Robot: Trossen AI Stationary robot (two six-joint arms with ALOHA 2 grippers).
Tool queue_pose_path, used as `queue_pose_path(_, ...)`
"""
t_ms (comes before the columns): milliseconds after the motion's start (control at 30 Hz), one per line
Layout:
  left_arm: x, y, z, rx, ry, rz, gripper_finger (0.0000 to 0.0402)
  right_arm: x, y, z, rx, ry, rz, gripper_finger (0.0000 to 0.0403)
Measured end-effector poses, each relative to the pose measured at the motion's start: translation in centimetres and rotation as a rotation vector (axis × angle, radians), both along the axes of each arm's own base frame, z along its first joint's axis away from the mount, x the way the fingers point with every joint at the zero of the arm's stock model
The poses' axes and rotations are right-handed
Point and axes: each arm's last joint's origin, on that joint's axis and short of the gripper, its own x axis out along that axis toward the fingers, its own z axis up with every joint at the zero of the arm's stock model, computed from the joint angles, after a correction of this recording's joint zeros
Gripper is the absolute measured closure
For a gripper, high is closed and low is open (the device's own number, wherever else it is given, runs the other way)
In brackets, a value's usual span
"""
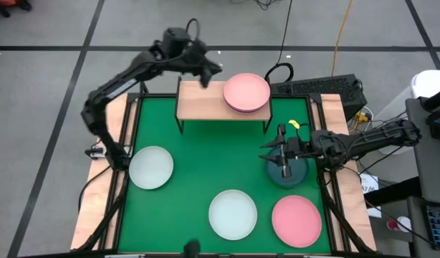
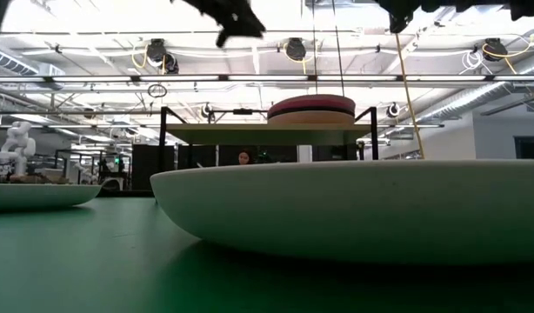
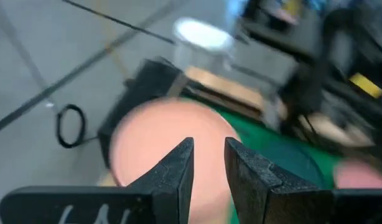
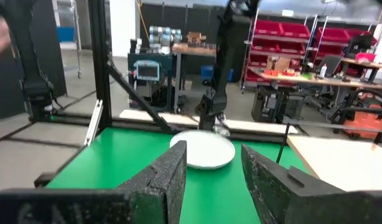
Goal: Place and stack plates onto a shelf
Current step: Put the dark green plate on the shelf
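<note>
The light-wood shelf (image 1: 206, 107) stands on black legs at the green table's far edge. A stack of plates (image 1: 246, 93) with a pale pink one on top rests on its right half; the low view shows the stack (image 2: 312, 110) with a magenta layer. My left gripper (image 1: 209, 72) hovers over the shelf's far edge, left of the stack, narrowly open and empty (image 3: 209, 165). My right gripper (image 1: 274, 152) is open and empty (image 4: 213, 180), raised over the dark teal-grey plate (image 1: 292, 178). Two mint-white plates (image 1: 150, 167) (image 1: 233, 213) and a pink plate (image 1: 297, 220) lie flat on the table.
A black keyboard (image 1: 320, 87) and a looped cable (image 1: 279, 72) lie to the right of the shelf. A small yellow item (image 1: 294, 123) sits at the table's right edge. The shelf's left half is bare wood. Green surface shows between the shelf and the plates.
</note>
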Motion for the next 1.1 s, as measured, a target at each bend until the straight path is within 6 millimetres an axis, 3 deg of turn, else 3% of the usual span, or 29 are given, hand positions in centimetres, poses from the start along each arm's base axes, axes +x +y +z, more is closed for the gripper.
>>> queue_pose_path(100,-1.4,-4.0,1.3,0.068,0.032,-0.122,0.0307,0.0,-0.1,-0.4,-0.004,0.035,-0.006,0.0266)
queue_pose_path(267,-5.0,-9.7,3.4,0.186,-0.007,-0.103,0.0307,-0.1,-0.3,-1.5,0.013,0.044,-0.089,0.0266)
queue_pose_path(500,-9.2,-15.4,1.5,0.18,-0.139,-0.127,0.0307,-0.5,-0.6,-3.4,0.026,-0.014,-0.164,0.0266)
queue_pose_path(633,-10.8,-17.9,-1.7,0.131,-0.225,-0.166,0.0307,-0.5,-0.6,-3.3,0.004,-0.028,-0.164,0.0266)
queue_pose_path(733,-11.0,-19.6,-5.2,0.096,-0.289,-0.204,0.0307,-0.2,-0.5,-1.9,0.0,0.029,-0.165,0.0266)
queue_pose_path(967,-11.5,-22.0,-11.2,0.103,-0.407,-0.194,0.0307,0.2,-0.5,2.7,-0.013,0.265,-0.189,0.0266)
queue_pose_path(1100,-11.2,-23.1,-15.3,0.113,-0.466,-0.158,0.0307,0.7,-0.4,3.3,0.008,0.492,-0.211,0.0266)
